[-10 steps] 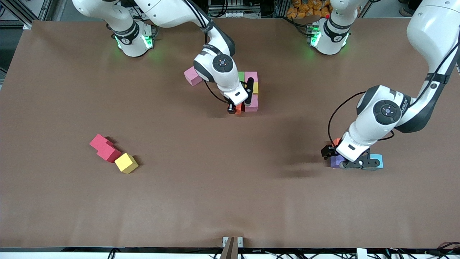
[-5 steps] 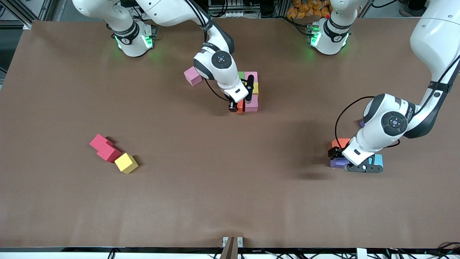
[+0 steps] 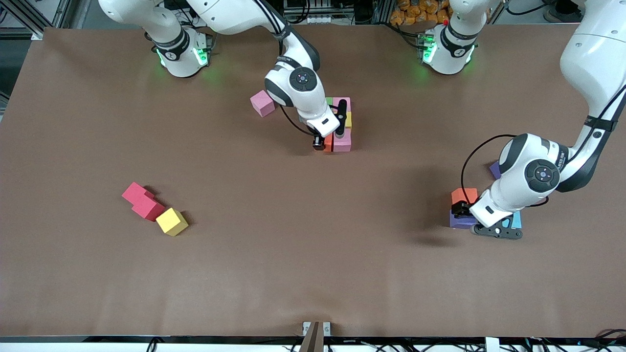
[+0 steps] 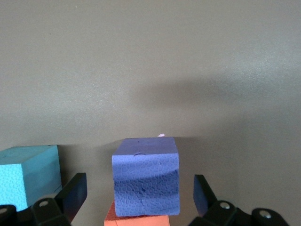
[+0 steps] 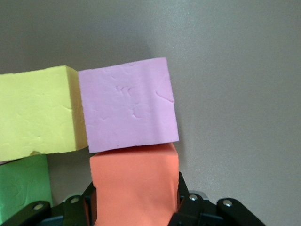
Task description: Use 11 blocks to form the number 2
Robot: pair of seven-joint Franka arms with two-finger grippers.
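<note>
The half-built number 2 [image 3: 340,124] lies mid-table near my bases. My right gripper [image 3: 325,143] clamps an orange block [image 5: 134,186] against its pink cube [image 5: 127,110]. My left gripper [image 3: 481,222], jaws spread wide, straddles a purple block [image 4: 146,181] beside a blue block [image 4: 28,172].

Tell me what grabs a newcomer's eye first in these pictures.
The right gripper pressing an orange block against the pink block of the coloured cluster mid-table. Toward the left arm's end, the left gripper hangs open astride a purple block. Two red blocks and a yellow block lie toward the right arm's end.
</note>
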